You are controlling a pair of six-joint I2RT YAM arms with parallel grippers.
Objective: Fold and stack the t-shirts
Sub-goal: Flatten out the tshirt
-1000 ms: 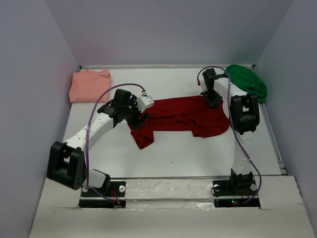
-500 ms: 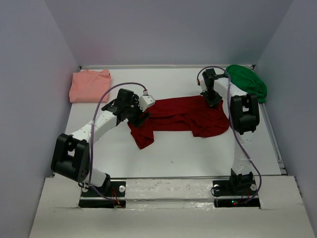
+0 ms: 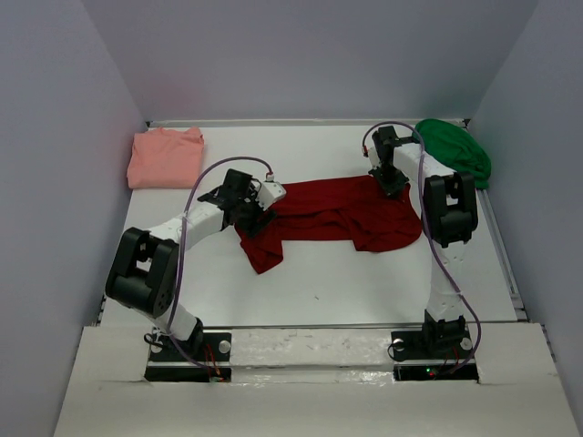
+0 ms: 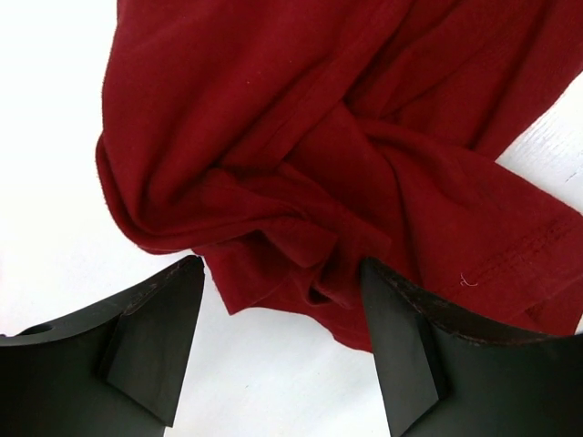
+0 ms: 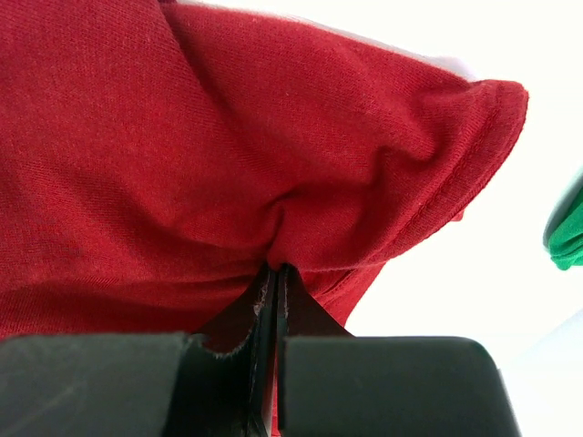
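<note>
The left arm (image 3: 187,221) and right arm (image 3: 444,278) are white tubes linked by chunky black joint housings (image 3: 451,209), each trailing a thin purple cable (image 3: 194,189) (loosely looped). The left gripper (image 4: 281,266) has matte black wedge-shaped fingers (image 4: 150,337).

Bright, even, diffuse light from above, faint soft shadows, table (image 4: 273,391) blown out to flat white in wrist views, red shirt (image 5: 182,137) weave crisp close up, overhead view slightly coarse

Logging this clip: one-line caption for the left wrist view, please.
Open left gripper flanking a bunched fold of the dark red t-shirt on the table.
</note>
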